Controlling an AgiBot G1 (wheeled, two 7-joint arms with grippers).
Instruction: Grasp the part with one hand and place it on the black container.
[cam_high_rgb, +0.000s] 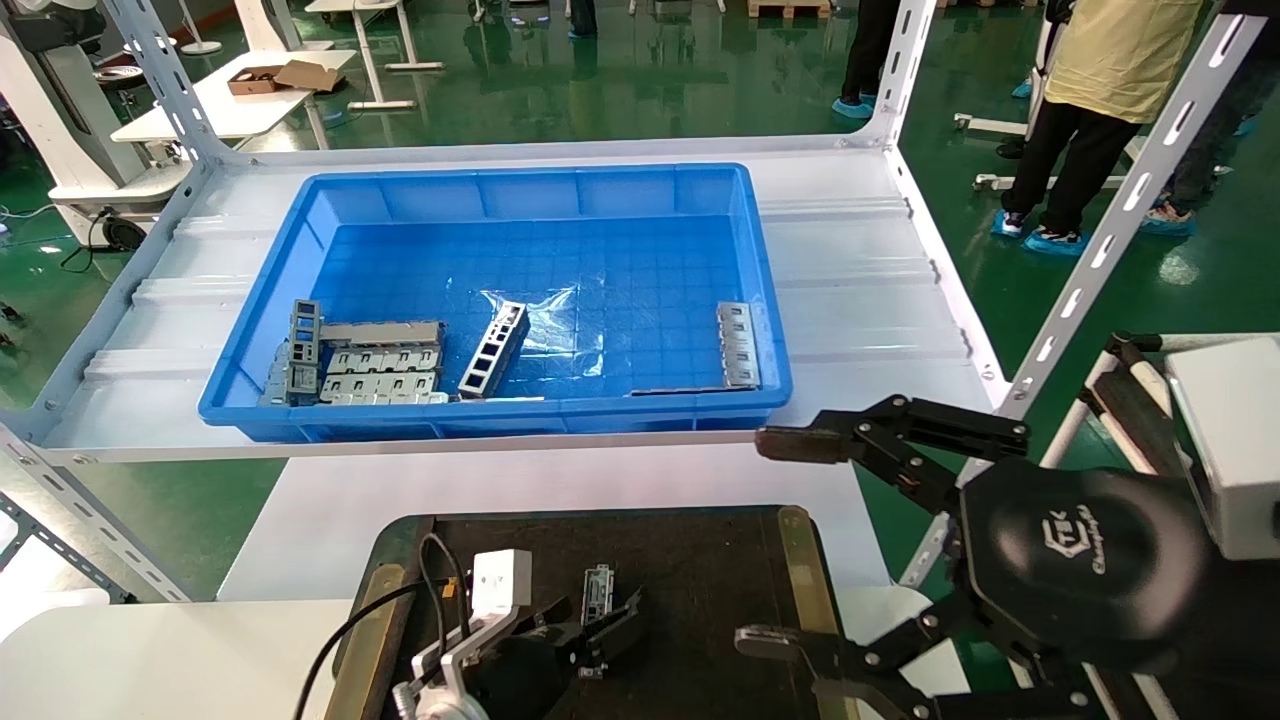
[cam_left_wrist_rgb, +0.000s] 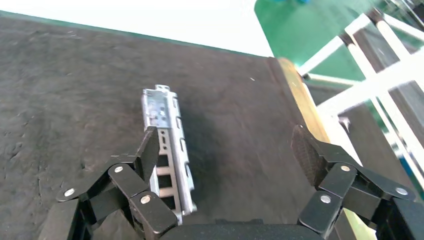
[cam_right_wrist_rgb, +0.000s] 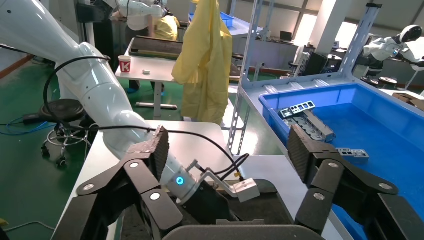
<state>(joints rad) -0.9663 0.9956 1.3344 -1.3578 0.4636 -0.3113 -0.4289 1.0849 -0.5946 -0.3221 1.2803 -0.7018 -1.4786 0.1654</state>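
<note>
Glossy green floor (cam_high_rgb: 650, 70) beyond the tool, reflecting overhead light. White side tables (cam_high_rgb: 240, 95) farther off. Perforated white shelf uprights (cam_high_rgb: 1130, 200) close by. Yellow coat (cam_right_wrist_rgb: 205, 55) hanging near a table.

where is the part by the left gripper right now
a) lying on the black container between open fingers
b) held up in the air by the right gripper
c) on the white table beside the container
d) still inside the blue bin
a: the part lies on the black container, with the left gripper open around it and one finger beside it.
</note>
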